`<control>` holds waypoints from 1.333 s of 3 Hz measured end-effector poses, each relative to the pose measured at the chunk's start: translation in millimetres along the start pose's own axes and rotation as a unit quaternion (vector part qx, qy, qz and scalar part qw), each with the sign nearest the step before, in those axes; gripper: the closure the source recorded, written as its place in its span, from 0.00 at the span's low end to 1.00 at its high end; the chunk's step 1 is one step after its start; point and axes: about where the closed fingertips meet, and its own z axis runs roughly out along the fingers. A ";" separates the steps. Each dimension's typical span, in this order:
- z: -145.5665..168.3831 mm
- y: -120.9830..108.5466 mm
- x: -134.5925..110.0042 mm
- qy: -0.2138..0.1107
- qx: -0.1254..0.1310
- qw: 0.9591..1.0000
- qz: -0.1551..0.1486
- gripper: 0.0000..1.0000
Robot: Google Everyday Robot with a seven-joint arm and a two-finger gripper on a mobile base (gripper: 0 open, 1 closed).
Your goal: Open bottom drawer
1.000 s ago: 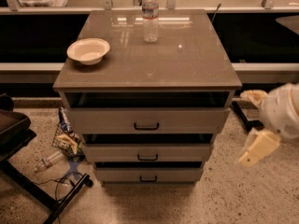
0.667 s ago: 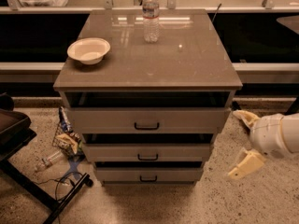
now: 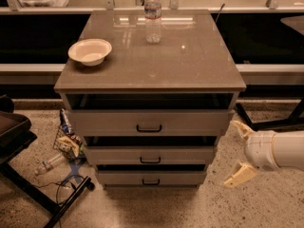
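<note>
Cream-fingered tool (image 3: 238,152), spread wide, has dropped lower and edged toward the bottom drawer (image 3: 151,176) from its right.

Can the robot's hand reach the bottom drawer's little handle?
Probably yes. The gripper hangs open right of the cabinet, about level with the bottom drawer, and nothing on the floor stands between it and the handle.

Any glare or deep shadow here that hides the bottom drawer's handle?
Camera view: glare streaks the cabinet top near the water bottle; shadow fills the gaps above each drawer, yet the bottom drawer shows its handle; the gripper, jaws open, hangs right of the cabinet.
</note>
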 end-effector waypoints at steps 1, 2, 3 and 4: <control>32.3 11.0 16.9 0.006 0.009 1.000 -0.001 0.00; 117.6 40.8 55.9 -0.013 0.009 1.000 -0.012 0.00; 176.4 56.5 80.8 -0.017 -0.005 1.000 -0.024 0.00; 245.7 75.7 116.4 -0.002 -0.035 0.999 -0.016 0.00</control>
